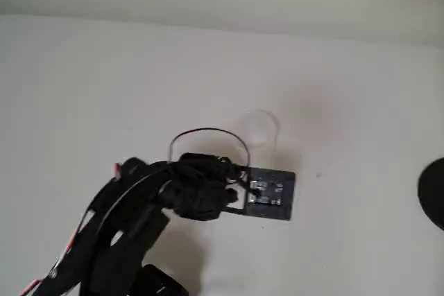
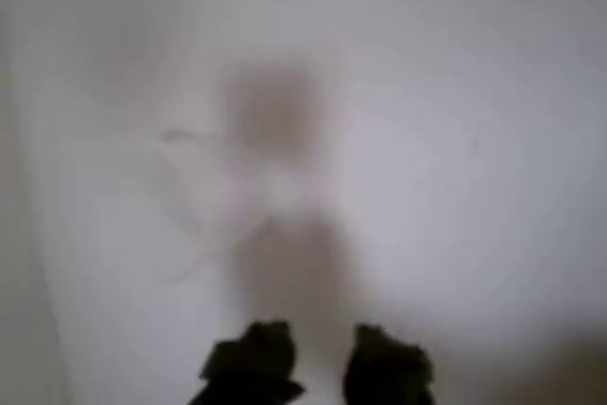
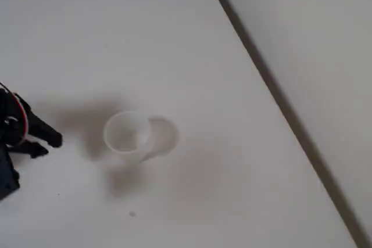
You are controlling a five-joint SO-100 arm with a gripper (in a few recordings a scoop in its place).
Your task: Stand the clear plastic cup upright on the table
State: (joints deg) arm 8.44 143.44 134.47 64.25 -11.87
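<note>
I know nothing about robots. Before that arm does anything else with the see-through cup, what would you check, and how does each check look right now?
1. Clear plastic cup located: ok, faint but traceable in the fixed view.
2. Cup upright: ok; the fixed view shows two round outlines, the cup's rim and its shadow.
3. Gripper free of the cup: ok, a gap separates them.
4. Gripper empty: ok; the fingertips hold nothing.
5. Table around the cup: ok, bare white surface.

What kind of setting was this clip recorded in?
Probably a bare tabletop test setup: a plain white table, one clear plastic cup, and a black arm's gripper beside it.
</note>
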